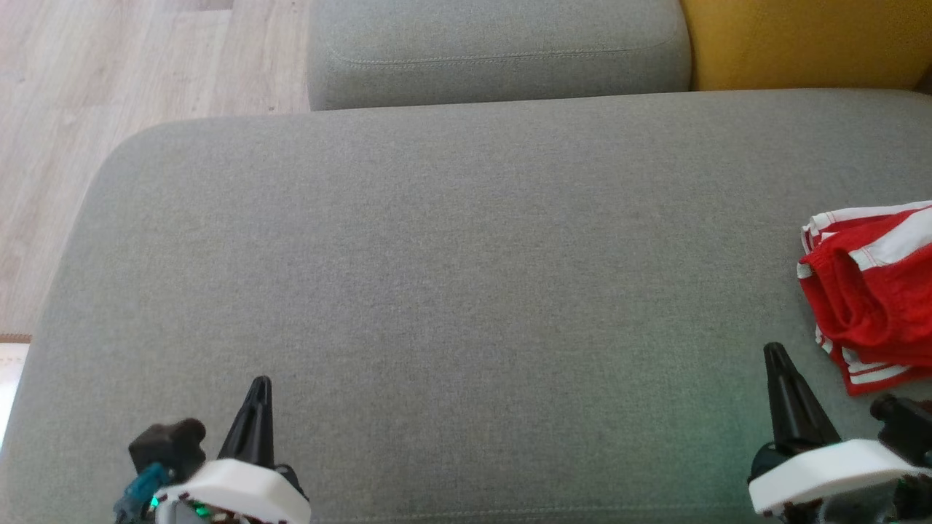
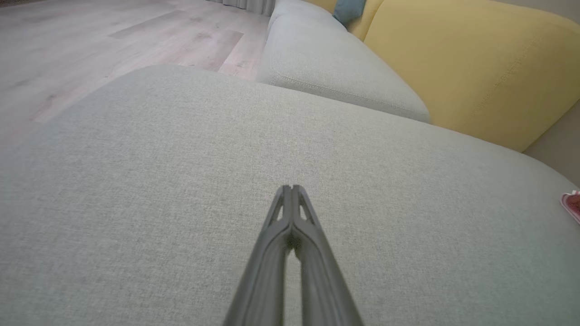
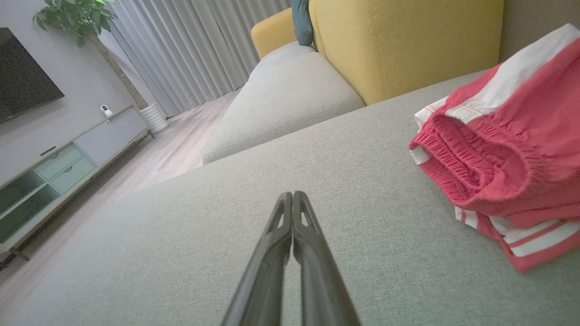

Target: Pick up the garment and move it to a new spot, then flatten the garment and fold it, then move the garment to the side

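The garment is a pair of red shorts with white stripes, folded in a stack at the right edge of the grey sofa seat. The right wrist view has the garment at its right, elastic waistband toward the camera. My right gripper hovers just left of and nearer than the garment, shut and empty, its fingers pressed together. Over the seat's near left part my left gripper is shut on nothing too, fingertips touching. A sliver of the garment peeks in at the left wrist view's right edge.
A second grey seat cushion lies beyond the seat, with a yellow backrest at the far right. Wooden floor runs along the left. In the right wrist view a TV cabinet, a potted plant and curtains stand further off.
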